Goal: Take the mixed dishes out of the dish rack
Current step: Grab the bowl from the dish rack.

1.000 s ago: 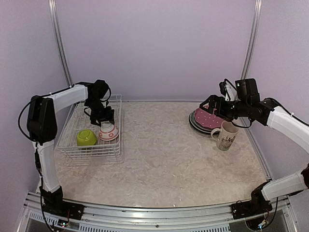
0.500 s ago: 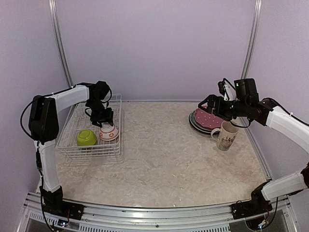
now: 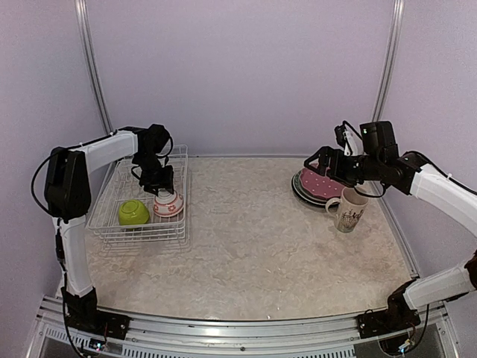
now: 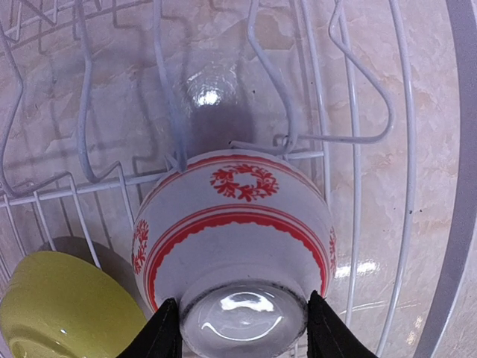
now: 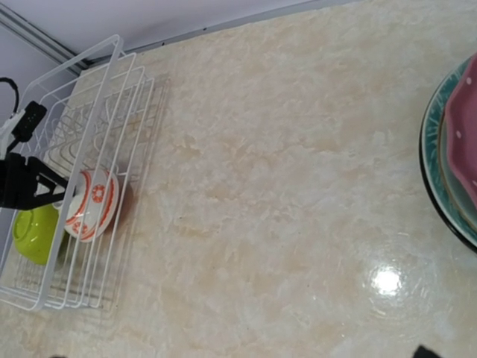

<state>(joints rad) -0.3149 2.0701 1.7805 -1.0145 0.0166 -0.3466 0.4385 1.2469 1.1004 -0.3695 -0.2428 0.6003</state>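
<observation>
two bowls sit in the dish rack (image 3: pixel 112 224). small white-and-red bowl (image 4: pixel 235 231) lies upside down right under the left gripper (image 4: pixel 242 328), foot ring up btwn its half-apart fingertips (image 4: pixel 168 335) (can't tell if they bite yet). lime-green bowl (image 4: pixel 59 306) just off one finger. right gripper (image 3: pixel 319 159), jaws wide & empty, hangs well apart, so left arm's nearer; pull likely straight up
</observation>
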